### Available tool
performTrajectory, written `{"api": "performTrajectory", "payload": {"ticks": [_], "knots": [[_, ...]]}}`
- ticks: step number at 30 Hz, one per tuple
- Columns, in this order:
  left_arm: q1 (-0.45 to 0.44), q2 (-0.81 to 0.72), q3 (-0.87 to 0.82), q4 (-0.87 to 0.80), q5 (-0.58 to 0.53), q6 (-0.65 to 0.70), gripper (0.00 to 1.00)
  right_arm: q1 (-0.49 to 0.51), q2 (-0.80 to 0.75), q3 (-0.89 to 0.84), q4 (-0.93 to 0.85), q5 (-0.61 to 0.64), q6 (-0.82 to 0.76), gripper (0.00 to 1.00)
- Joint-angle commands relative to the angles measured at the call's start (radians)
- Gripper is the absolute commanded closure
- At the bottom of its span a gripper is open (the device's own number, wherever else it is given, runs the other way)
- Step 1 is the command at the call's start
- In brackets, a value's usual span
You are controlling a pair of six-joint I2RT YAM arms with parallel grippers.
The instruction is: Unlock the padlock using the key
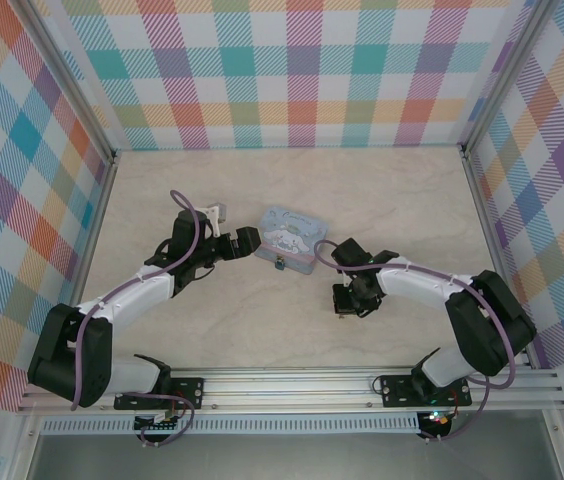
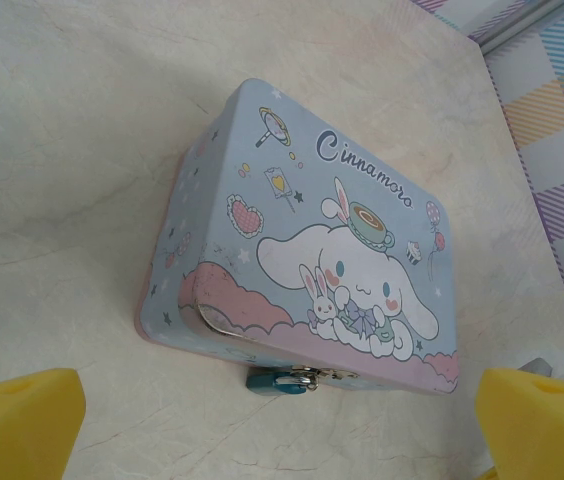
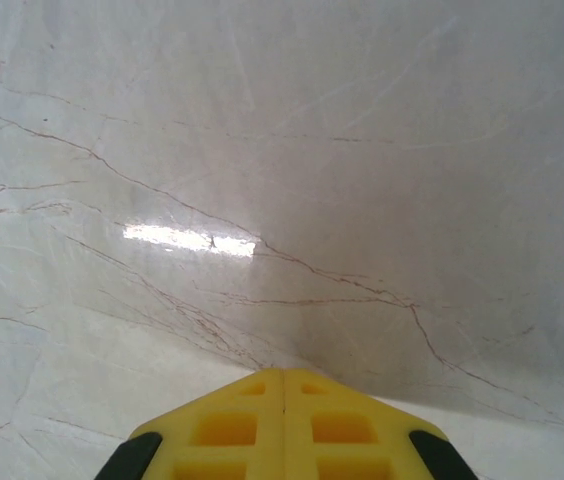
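Note:
The tiny teal padlock (image 2: 280, 380) hangs by its silvery shackle from the clasp on the front edge of the pale blue cartoon tin (image 2: 312, 220). From the top view the padlock (image 1: 278, 263) sits at the near side of the tin (image 1: 292, 238). My left gripper (image 2: 282, 440) is open, its yellow fingertips (image 2: 17, 420) spread wide, and it hovers just short of the padlock; seen from above it (image 1: 240, 240) is at the tin's left end. My right gripper (image 3: 283, 378) is shut, pads pressed together and pointing down at bare table, to the right of the tin (image 1: 346, 302). The key is hidden.
The marble-patterned table (image 1: 392, 210) is ringed by checkered walls (image 1: 302, 70). A metal rail (image 1: 292, 385) runs along the near edge, where both arm bases are bolted. A bright light reflection (image 3: 187, 240) lies on the table ahead of the right gripper.

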Motion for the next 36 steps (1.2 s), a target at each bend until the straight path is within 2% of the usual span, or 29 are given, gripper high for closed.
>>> {"api": "performTrajectory", "payload": {"ticks": [1, 11, 16, 22, 27, 36], "knots": [[-0.001, -0.025, 0.011, 0.000, -0.001, 0.011, 0.00, 0.006, -0.012, -0.004, -0.006, -0.011, -0.017, 0.95], [-0.001, -0.038, 0.011, -0.009, -0.002, 0.010, 0.00, 0.006, -0.039, 0.014, -0.020, -0.010, -0.013, 0.97], [-0.003, -0.061, 0.007, 0.005, 0.055, -0.088, 0.00, 0.006, -0.122, 0.028, 0.009, -0.029, 0.023, 0.98], [-0.023, -0.088, -0.042, 0.110, 0.098, -0.462, 0.04, 0.006, -0.217, 0.069, 0.076, -0.046, 0.082, 0.98], [-0.083, -0.096, -0.076, 0.179, 0.023, -0.754, 0.05, 0.006, -0.249, 0.147, 0.128, -0.022, 0.091, 0.98], [-0.142, -0.090, -0.130, 0.360, -0.108, -1.229, 0.16, 0.006, -0.179, 0.251, 0.331, -0.038, 0.064, 0.98]]}}
